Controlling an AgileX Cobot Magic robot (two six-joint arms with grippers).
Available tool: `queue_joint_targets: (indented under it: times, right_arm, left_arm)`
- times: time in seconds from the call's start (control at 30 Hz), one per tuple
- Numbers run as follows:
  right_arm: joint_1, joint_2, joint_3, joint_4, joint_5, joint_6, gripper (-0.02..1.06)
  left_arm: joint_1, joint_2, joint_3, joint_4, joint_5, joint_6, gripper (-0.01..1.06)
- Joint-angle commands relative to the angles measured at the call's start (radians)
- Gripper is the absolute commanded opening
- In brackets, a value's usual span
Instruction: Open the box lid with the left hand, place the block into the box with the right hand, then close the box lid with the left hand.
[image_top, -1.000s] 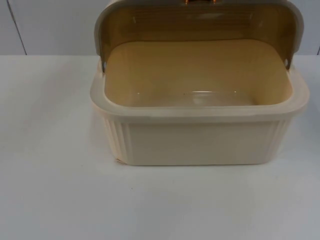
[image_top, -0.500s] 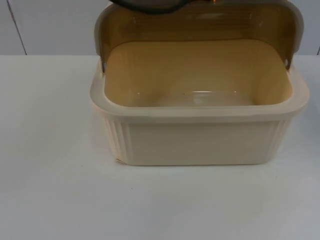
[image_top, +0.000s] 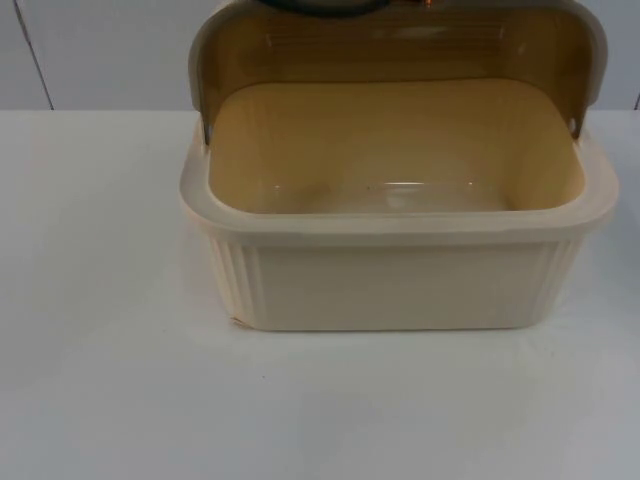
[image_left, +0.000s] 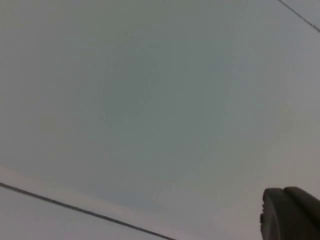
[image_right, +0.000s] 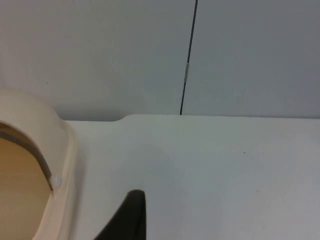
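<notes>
Top view shows the box (image_top: 400, 270) with lid (image_top: 395, 40) up; left jaws shut, right jaws' state cannot be told.

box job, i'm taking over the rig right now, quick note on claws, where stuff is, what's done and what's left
Left claw: a black fingertip against the grey partition wall; shut.
Right claw: over the white table top, beside the box's right end; open or shut can't be told.
Cream ribbed plastic box: mid-table, its cream domed lid swung up and back. Inside looks bare.
Done: lid open.
Left: block into the box with the right claw, then close the lid with the left.
</notes>
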Motion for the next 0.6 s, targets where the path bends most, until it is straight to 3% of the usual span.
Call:
queue_joint_targets:
  times: [0.0,0.3,0.57]
  right_arm:
    - [0.007,-0.005,0.003,-0.009,-0.024,0.004,1.05]
    - [0.066,-0.005,0.003,-0.028,-0.026,0.008,1.05]
    - [0.066,-0.005,0.003,-0.028,-0.026,0.03,1.05]
  left_arm:
    - [-0.005,0.011,-0.006,-0.006,0.0,-0.022,0.0]
    - [-0.005,0.028,-0.006,-0.024,0.058,-0.033,0.0]
    - [0.005,0.052,-0.006,-0.355,0.159,0.004,0.0]
